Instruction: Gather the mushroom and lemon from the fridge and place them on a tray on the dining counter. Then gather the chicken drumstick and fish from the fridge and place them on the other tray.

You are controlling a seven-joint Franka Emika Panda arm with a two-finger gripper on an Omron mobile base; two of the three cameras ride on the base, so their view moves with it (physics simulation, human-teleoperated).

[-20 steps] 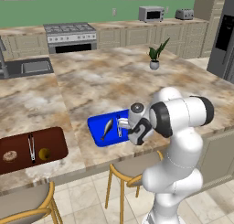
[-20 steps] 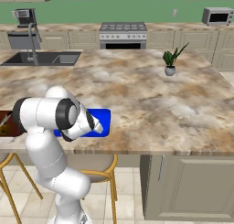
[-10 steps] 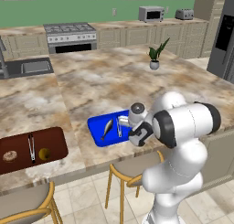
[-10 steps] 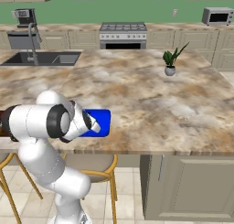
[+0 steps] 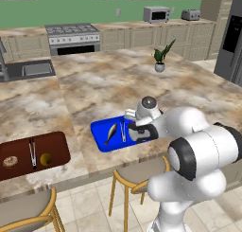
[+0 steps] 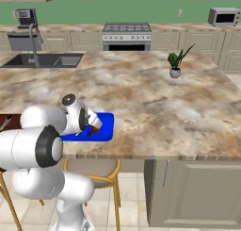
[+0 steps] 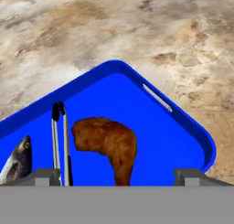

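While the gripper (image 7: 116, 175) is hanging wide over the chicken drumstick (image 7: 109, 145), a careless lift could be nudging it off the blue tray (image 7: 183, 127).

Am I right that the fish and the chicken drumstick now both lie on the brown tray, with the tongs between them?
Not quite: they lie on the blue tray, not the brown one. The hand view shows the fish and chicken drumstick there, with the tongs between them.
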